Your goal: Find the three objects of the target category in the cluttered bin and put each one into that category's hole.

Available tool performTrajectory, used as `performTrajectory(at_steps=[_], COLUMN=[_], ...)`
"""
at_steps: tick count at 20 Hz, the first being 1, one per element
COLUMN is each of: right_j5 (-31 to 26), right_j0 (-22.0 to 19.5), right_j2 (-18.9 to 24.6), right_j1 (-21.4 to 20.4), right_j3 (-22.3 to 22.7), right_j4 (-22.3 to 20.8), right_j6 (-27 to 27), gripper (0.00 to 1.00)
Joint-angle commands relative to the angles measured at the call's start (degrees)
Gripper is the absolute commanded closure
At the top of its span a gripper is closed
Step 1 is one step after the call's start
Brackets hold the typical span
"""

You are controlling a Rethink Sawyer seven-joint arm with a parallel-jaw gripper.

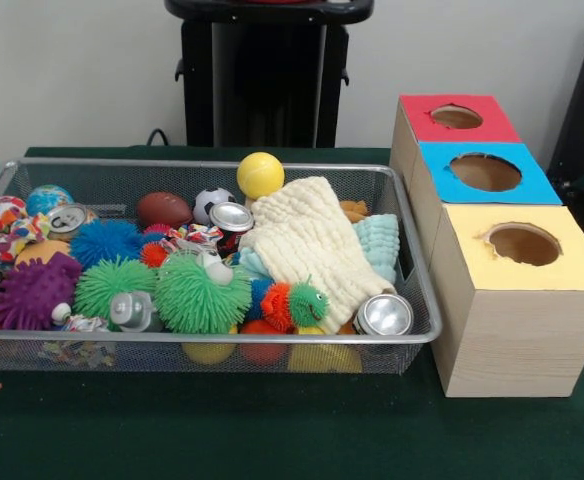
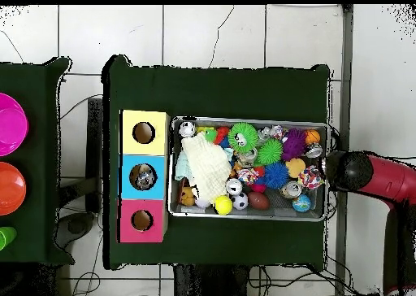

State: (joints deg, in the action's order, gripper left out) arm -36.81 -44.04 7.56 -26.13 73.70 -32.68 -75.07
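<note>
You see the wire bin (image 1: pixel 412 330) at frame left packed full: spiky balls, cans (image 1: pixel 383 315), a cream cloth (image 1: pixel 307 240). At frame right, the three boxes' holes (image 1: pixel 523 243); overhead, the blue one seems to hold something. The arm (image 2: pixel 370 175) sits at the bin's right edge overhead; gripper state: you cannot tell. Most sorting likely remains.

A robotics laboratory: a green-clothed worktop (image 1: pixel 272 430) stands on a pale tiled floor (image 2: pixel 203 32) strewn with loose cables (image 2: pixel 81 110), holding a wire-mesh bin (image 1: pixel 412 300) of toys beside a wooden box row with round holes (image 1: pixel 492 290).
</note>
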Motion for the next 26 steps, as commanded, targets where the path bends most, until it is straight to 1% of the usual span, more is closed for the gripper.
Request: performTrajectory(at_steps=[1,5,9,16,18,20,23,26], right_j5=[-1.8,-2.9,-6.0,-10.6,-13.7,-15.7,-16.2,-17.5], right_j0=[-1.3,-1.6,-2.1,-0.7,0.0,-0.2,-1.2,-0.9], right_j2=[6.5,6.7,7.4,5.9,5.5,6.3,7.6,7.4], right_j1=[2.1,2.3,3.4,5.5,6.0,6.2,6.5,6.8], right_j3=[5.5,5.3,4.6,1.6,0.4,0.1,0.8,0.3], right_j4=[1.8,1.8,2.3,1.2,1.1,1.6,2.0,1.6], right_j6=[4.1,4.5,6.5,7.1,8.1,9.3,11.0,10.8], gripper=[0.00,0.00,0.00,0.00,0.00,0.00,0.00,0.00])
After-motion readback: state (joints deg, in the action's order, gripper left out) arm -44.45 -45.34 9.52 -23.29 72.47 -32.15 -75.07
